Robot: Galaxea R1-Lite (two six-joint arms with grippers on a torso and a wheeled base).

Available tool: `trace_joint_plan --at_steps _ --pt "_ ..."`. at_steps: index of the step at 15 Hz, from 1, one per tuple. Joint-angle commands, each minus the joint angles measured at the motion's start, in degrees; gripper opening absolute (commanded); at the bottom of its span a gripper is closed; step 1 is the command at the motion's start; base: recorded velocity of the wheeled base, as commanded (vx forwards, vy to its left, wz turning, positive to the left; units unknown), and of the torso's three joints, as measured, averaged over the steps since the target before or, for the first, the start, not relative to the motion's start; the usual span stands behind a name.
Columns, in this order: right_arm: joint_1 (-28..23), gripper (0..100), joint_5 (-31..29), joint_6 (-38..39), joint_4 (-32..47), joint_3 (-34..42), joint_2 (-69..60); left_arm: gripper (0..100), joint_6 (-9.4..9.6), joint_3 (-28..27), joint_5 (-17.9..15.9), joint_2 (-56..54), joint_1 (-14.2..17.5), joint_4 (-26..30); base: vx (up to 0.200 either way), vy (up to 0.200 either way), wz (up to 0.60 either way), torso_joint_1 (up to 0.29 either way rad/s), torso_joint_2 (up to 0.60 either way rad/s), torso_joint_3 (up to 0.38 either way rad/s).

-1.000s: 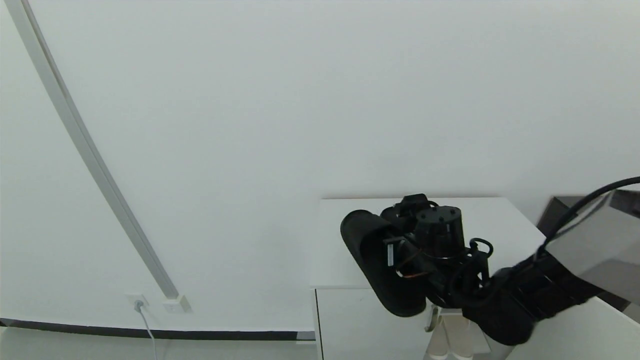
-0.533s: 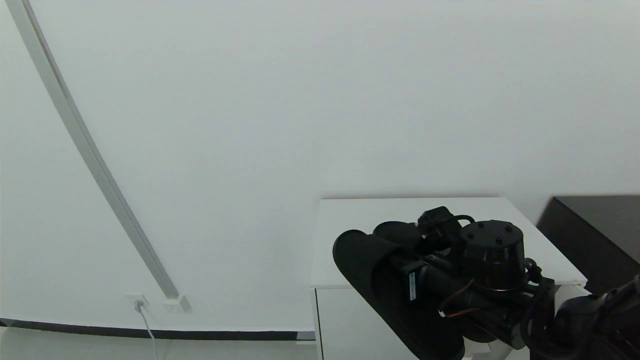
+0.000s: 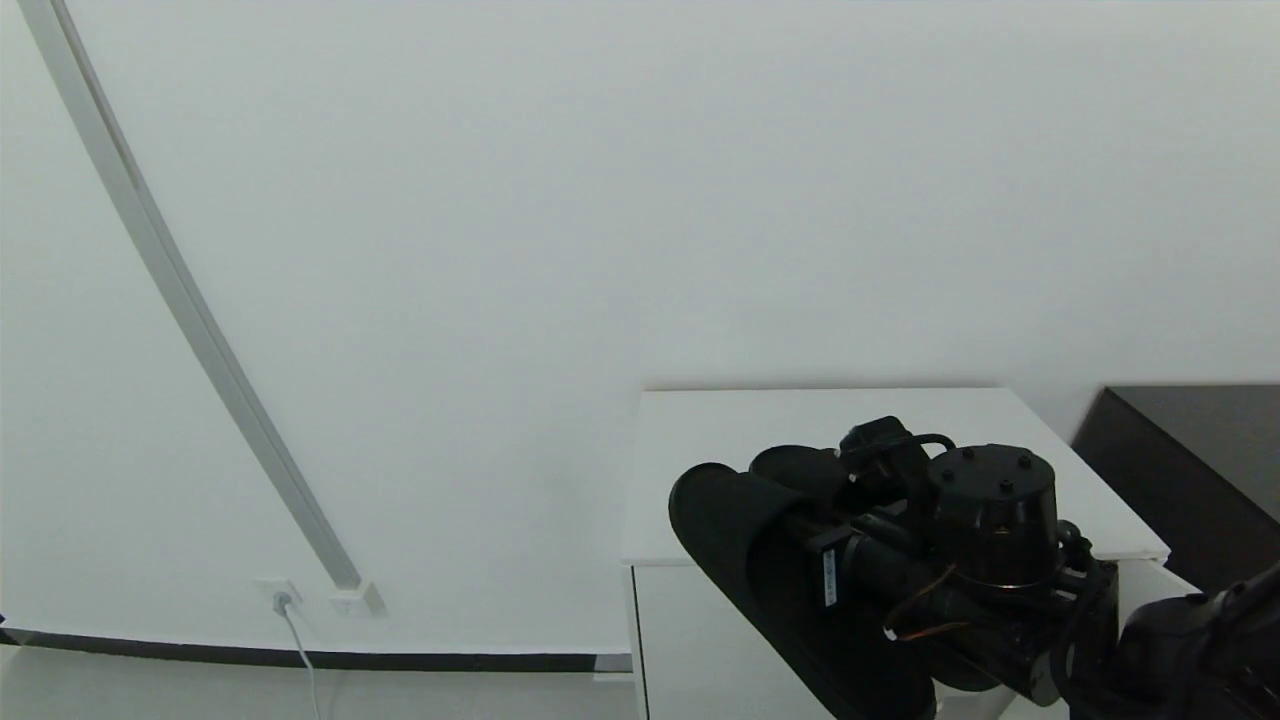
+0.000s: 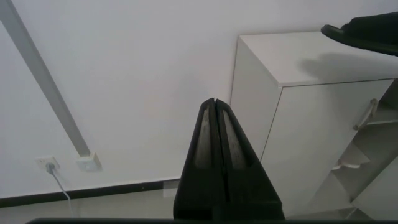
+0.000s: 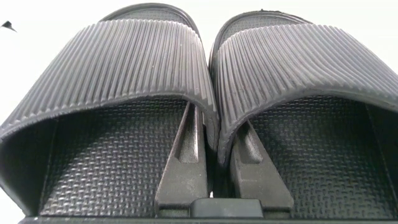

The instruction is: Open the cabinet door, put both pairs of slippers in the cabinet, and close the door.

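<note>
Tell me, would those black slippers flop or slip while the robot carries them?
The black slippers are probably fairly stiff: pinched by their inner edges in the right gripper, they jut out without drooping. Their ribbed, textured surface suggests grippy rubber, so slipping seems unlikely.

The matt black right arm (image 3: 1150, 640) is built of rounded housings. Its wrist carries a squat black cylindrical motor cap (image 3: 992, 500) with small screws ringed on its flat top, a narrow white label (image 3: 828, 578), thin orange wires (image 3: 915, 628) and a looped black cable (image 3: 925, 440). The left end effector (image 4: 214, 102) has long tapered black fingers (image 4: 202, 143) with paler grey recessed faces. The right end effector (image 5: 217, 134) has dark grey grooved fingers (image 5: 186, 162).
</note>
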Motion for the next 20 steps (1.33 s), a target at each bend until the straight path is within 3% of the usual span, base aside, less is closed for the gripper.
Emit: trace_joint_plan --at_steps 1,4,16,20 --pt "0.29 0 -0.07 -0.05 -0.09 0.26 0.00 0 0.02 -0.01 -0.02 0.07 0.01 -0.02 -0.200 0.000 0.00 -0.002 0.01 0.002" --pt "0.29 0 -0.69 -0.13 -0.09 0.26 0.00 0 0.02 -0.01 -0.02 0.07 0.01 -0.02 -0.200 0.000 0.00 -0.004 0.00 0.004" --pt "1.08 0 -0.78 -0.13 -0.26 0.35 1.06 0 0.02 -0.01 -0.02 0.07 0.01 -0.02 0.000 0.000 0.00 0.000 0.00 0.000" --pt "1.00 0 -0.78 -0.13 -0.18 0.44 1.15 0 0.02 -0.01 -0.02 0.07 0.01 -0.02 0.000 -0.200 0.00 0.001 0.00 0.000"
